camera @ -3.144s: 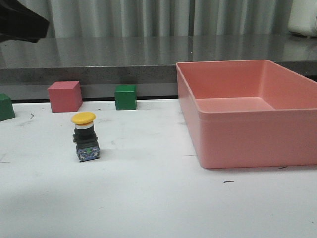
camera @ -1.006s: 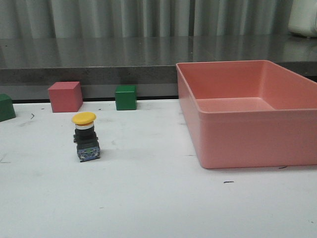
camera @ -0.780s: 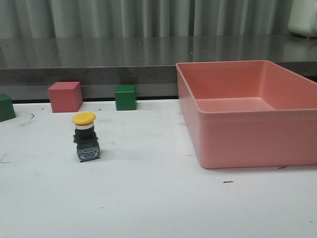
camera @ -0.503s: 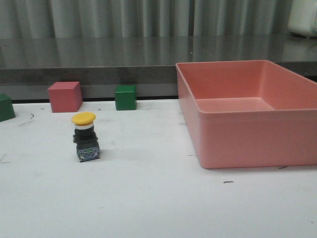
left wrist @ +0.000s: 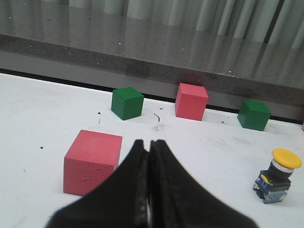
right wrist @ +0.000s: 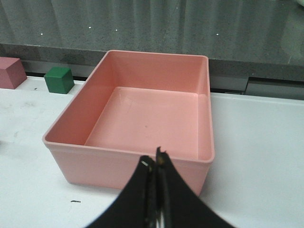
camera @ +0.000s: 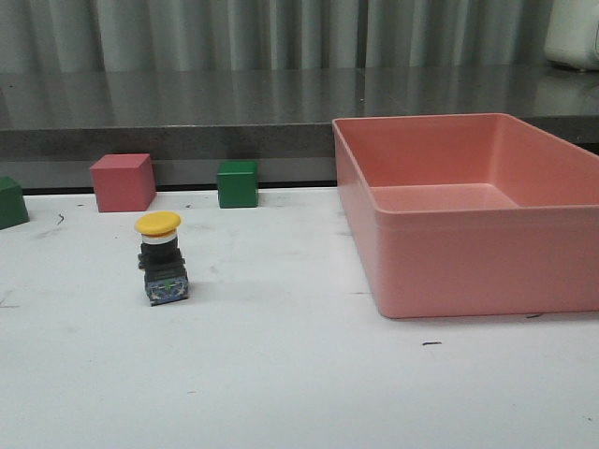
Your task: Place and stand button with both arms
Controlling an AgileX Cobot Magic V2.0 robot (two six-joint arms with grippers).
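Observation:
The button (camera: 161, 256) stands upright on the white table, yellow cap on top, dark base with blue-green terminals below. It also shows in the left wrist view (left wrist: 280, 175), far off to one side of my left gripper. My left gripper (left wrist: 150, 142) is shut and empty, beside a red cube (left wrist: 92, 161). My right gripper (right wrist: 154, 159) is shut and empty, well back from the pink bin (right wrist: 118, 161) and higher than its rim. Neither gripper shows in the front view.
The pink bin (camera: 449, 267) is open, empty, and fills the right side. A red cube (camera: 123, 181), a green cube (camera: 238, 183) and another green cube (camera: 11, 202) line the table's back edge. A dark counter runs behind.
A dark arm part at the top left of the front view earlier has left the picture. The button has not moved.

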